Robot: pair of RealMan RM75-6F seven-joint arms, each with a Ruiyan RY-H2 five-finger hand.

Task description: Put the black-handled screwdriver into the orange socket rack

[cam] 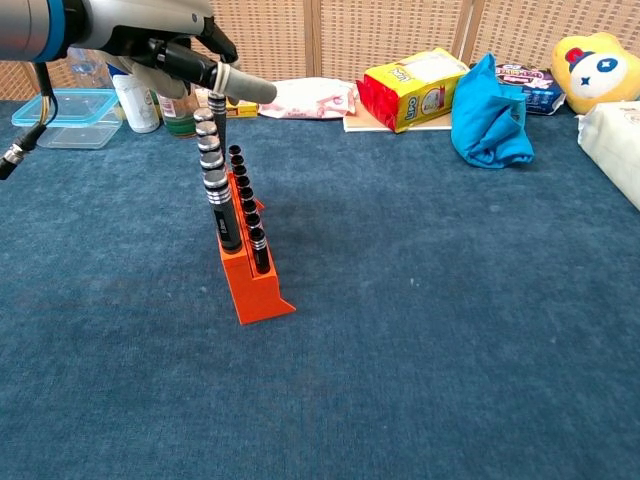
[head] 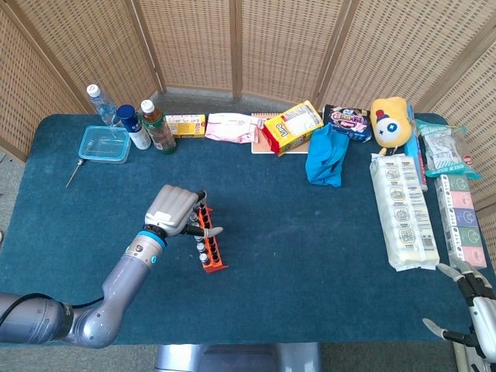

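The orange socket rack (head: 212,254) (cam: 252,285) stands left of the table's middle, with a row of black sockets in it. The black-handled screwdriver (cam: 217,190), ringed in silver, stands upright in the rack's far end, leaning slightly left. My left hand (head: 172,208) (cam: 170,45) hovers just above its top with fingers spread, one finger (cam: 250,88) pointing right; I see no grip on the handle. In the head view the hand hides most of the screwdriver. My right hand (head: 474,306) rests at the table's front right corner, holding nothing.
Bottles (head: 157,126) and a clear plastic box (head: 104,144) stand at the back left. Snack packs (head: 291,128), a blue cloth (head: 326,155) and a yellow plush toy (head: 390,118) line the back. Long white packs (head: 403,209) lie on the right.
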